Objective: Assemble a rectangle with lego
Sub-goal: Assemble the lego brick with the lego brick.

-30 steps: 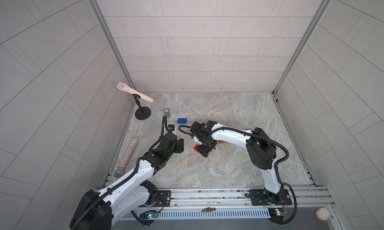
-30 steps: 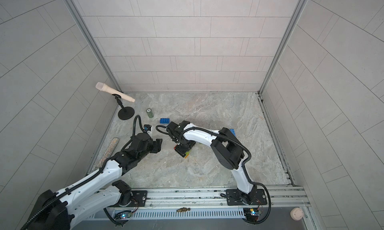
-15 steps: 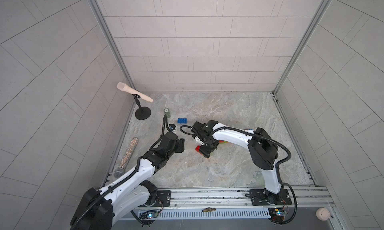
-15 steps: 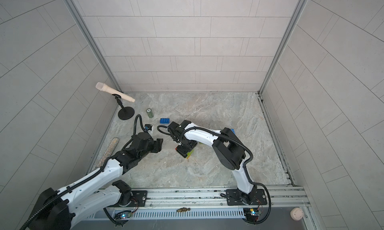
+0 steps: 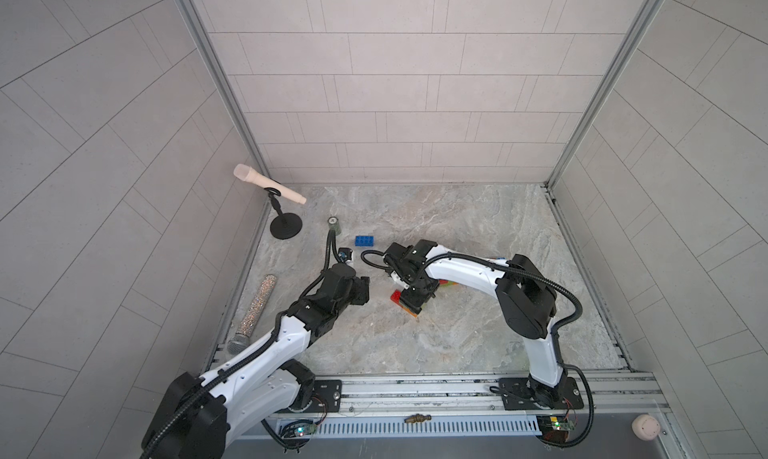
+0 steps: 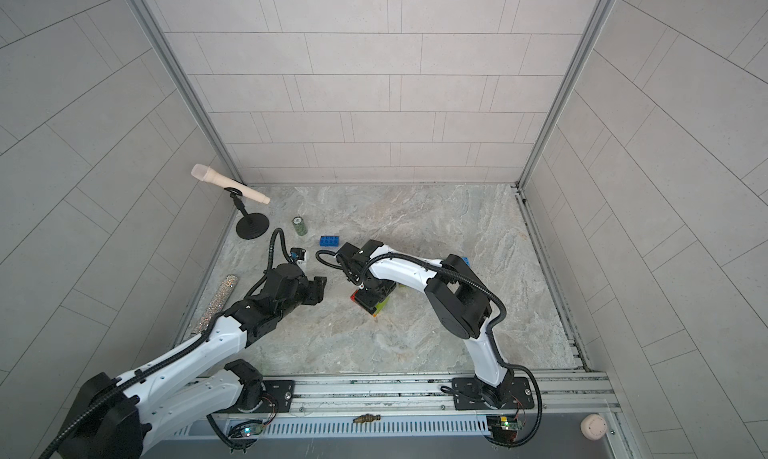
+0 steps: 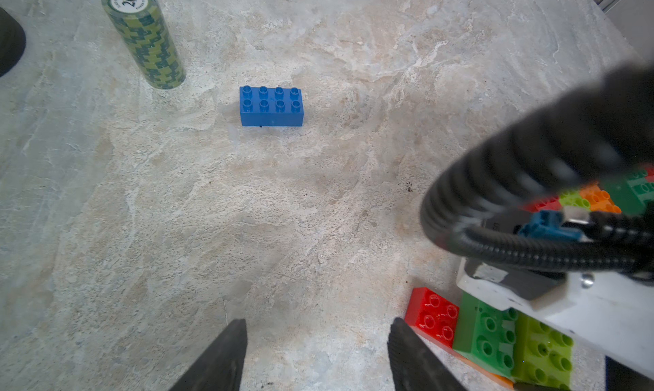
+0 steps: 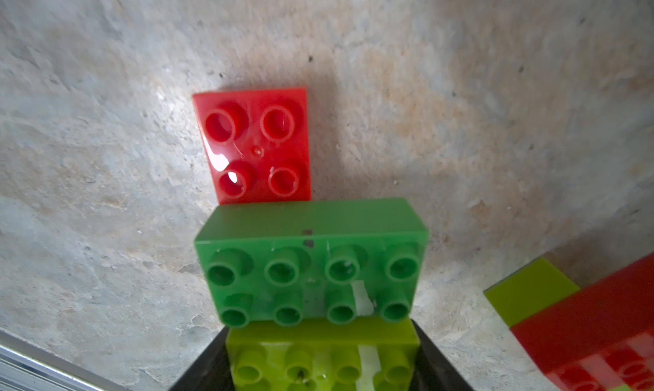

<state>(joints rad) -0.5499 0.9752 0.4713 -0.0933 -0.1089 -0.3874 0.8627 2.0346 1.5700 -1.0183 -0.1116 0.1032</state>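
A row of lego lies on the stone floor: a red brick (image 8: 254, 145), a dark green brick (image 8: 311, 262) and a lime brick (image 8: 320, 357), stacked over an orange layer. My right gripper (image 5: 415, 297) is shut on the lime brick, one black finger against each end. The left gripper (image 7: 316, 339) hangs open and empty just left of the red brick (image 7: 433, 316). A loose blue brick (image 5: 364, 240) lies farther back. More lime, orange and green bricks (image 7: 598, 198) show behind the right arm's cable.
A green poker-chip stack (image 7: 143, 37) stands left of the blue brick. A microphone on a round stand (image 5: 268, 185) occupies the back left corner. A glitter microphone (image 5: 257, 307) lies along the left wall. Another blue brick (image 6: 467, 261) peeks out behind the right elbow.
The right arm's elbow has drifted slightly to the right. The right gripper and the row of bricks have moved slightly with it.
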